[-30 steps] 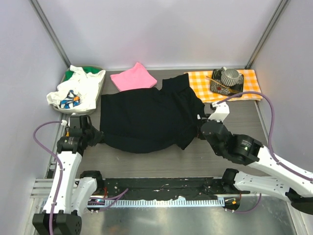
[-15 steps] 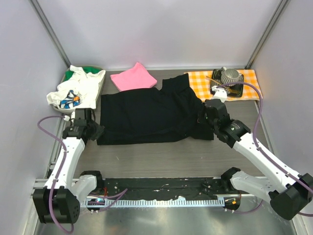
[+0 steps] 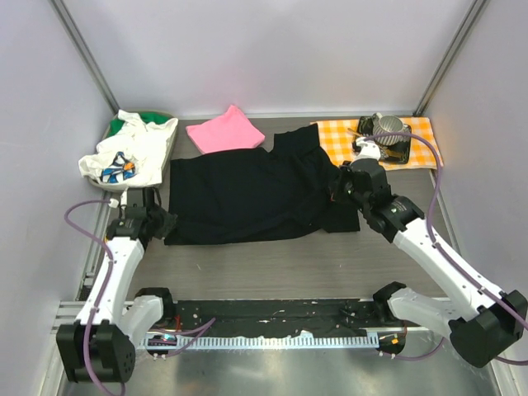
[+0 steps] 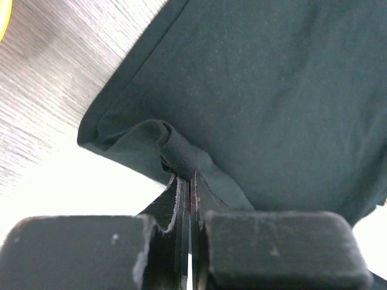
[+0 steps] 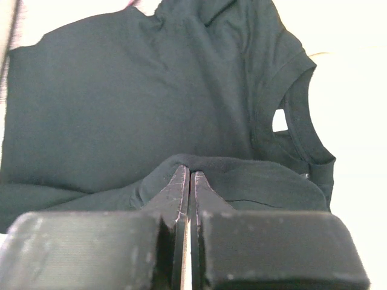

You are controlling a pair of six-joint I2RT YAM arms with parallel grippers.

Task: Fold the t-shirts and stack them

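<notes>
While both pairs of fingers pinch soft folds of the matte black t-shirt (image 3: 252, 198) — left gripper (image 4: 186, 181) at its near-left corner, right gripper (image 5: 186, 175) at its right edge — it lies as a wide rectangle on the brushed table (image 3: 272, 264), a folded pink t-shirt (image 3: 224, 130) beyond

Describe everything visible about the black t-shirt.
The black t-shirt is plain, soft cloth, spread sideways across the middle of the table, its collar and a short sleeve toward the right. The left gripper pinches its near left corner with shut jaws; the right gripper pinches a fold at its right end. Its far corner overlaps the checked cloth.
</notes>
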